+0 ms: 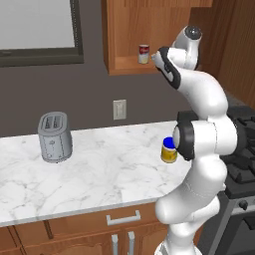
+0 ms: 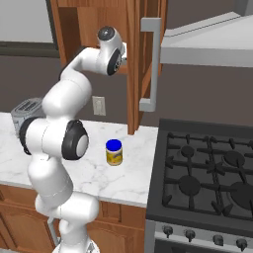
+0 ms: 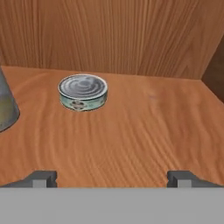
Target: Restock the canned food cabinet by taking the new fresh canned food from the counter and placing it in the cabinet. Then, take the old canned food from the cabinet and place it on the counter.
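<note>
tin [image 3: 83,92], flat and silvery-grey, sits on the cabinet [image 3: 131,131] shelf board toward the back wall, left of centre in the hand view. just at that view's left edge a grey, rounded upright surface stands on the same board, nearer the camera than the tin; what it is cannot be told from there. the gripper [image 3: 112,177] faces into the cabinet with its two dark fingertips [image 3: 41,177] set wide apart at the bottom of the hand view, nothing between them, and the tin lies well ahead of them, untouched.

from the left base view the can [image 1: 144,54], red above and white below, stands upright on the cabinet shelf near its front edge, just left of the arm's wrist, which reaches up to the shelf.

below, on the marble counter [image 1: 99,174], a yellow jar [image 2: 114,152] with a blue lid stands near the stove [image 2: 207,178] side, and a grey toaster [image 1: 55,137] stands well apart toward the left. a wall outlet [image 1: 119,109] sits on the dark wall between them.
</note>
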{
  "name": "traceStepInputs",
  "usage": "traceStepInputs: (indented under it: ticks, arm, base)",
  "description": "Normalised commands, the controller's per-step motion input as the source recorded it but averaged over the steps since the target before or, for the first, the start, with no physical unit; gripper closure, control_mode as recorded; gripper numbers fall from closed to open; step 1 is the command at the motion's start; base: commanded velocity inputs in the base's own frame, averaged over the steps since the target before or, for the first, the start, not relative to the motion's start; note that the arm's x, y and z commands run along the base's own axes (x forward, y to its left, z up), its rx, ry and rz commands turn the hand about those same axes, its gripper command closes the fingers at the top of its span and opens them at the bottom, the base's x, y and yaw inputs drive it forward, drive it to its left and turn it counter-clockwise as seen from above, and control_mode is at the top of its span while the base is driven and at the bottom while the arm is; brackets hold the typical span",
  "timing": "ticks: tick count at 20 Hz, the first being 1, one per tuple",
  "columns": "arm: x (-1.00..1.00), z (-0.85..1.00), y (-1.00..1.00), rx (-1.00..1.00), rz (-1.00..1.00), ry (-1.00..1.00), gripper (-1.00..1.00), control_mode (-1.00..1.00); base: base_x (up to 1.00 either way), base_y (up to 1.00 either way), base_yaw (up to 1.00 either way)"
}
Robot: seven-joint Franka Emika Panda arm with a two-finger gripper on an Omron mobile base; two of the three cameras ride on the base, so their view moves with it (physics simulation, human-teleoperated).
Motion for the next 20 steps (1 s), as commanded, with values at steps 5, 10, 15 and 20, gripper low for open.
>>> traceStepInputs:
  ticks: [5, 10, 15, 20]
  arm:
    - [0.45, -0.07, 0.00, 0.03, 0.00, 0.07, -1.00, -1.00]
    - [0.29, -0.17, 0.00, 0.07, 0.04, 0.09, -1.00, -1.00]
    - [0.35, -0.22, 0.00, 0.08, 0.05, 0.02, -1.00, -1.00]
    - [0.40, -0.19, 0.00, 0.01, 0.02, 0.00, -1.00, -1.00]
  base:
    - [0.00, 0.00, 0.00]
    - [0.00, 0.00, 0.00]
    - [0.00, 0.00, 0.00]
    - [0.00, 0.00, 0.00]
